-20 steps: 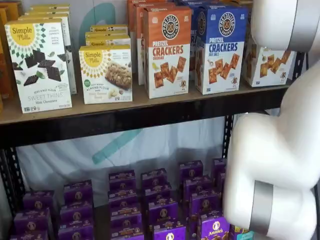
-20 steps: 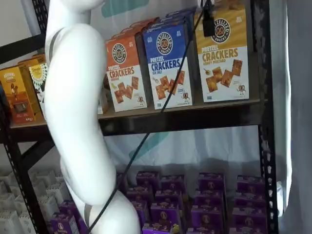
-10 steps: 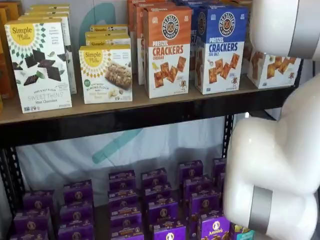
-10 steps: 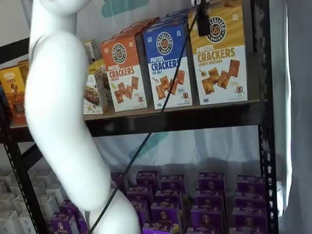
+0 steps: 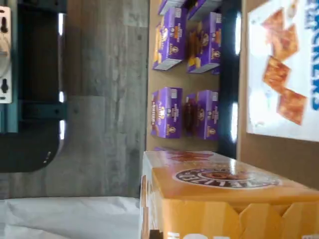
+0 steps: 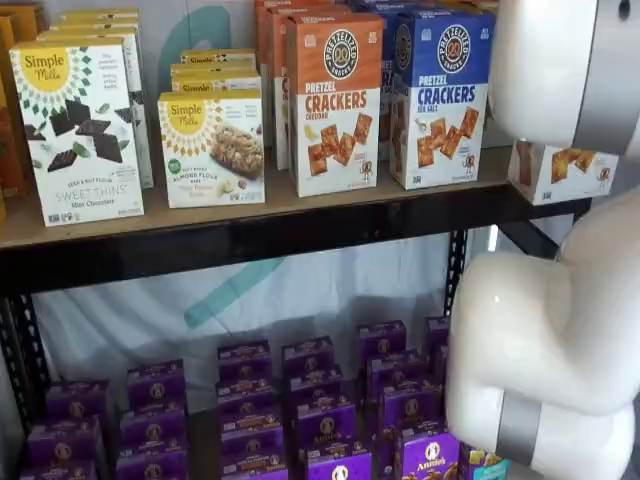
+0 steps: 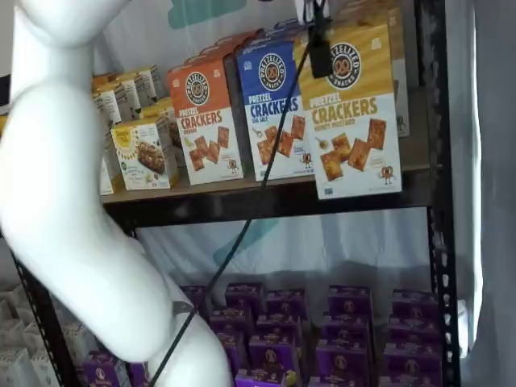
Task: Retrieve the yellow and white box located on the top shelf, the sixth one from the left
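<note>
A tall yellow and white box (image 7: 351, 113) of pretzel crackers hangs in front of the top shelf (image 7: 266, 197), its bottom edge overlapping the shelf's front rail and seemingly clear of the board. It sits at about three o'clock from the blue-topped box (image 7: 274, 109), which stands on the shelf beside the orange-topped box (image 7: 205, 121). A black finger of the gripper (image 7: 320, 52) overlaps the yellow band near the box's top, at roughly eleven o'clock from its logo; the jaws are pinching the box. In a shelf view only its lower corner (image 6: 565, 170) shows past the white arm (image 6: 550, 320). Judging by this, the grasp and lift look done; carrying the box fully away from the shelves is what seems left.
</note>
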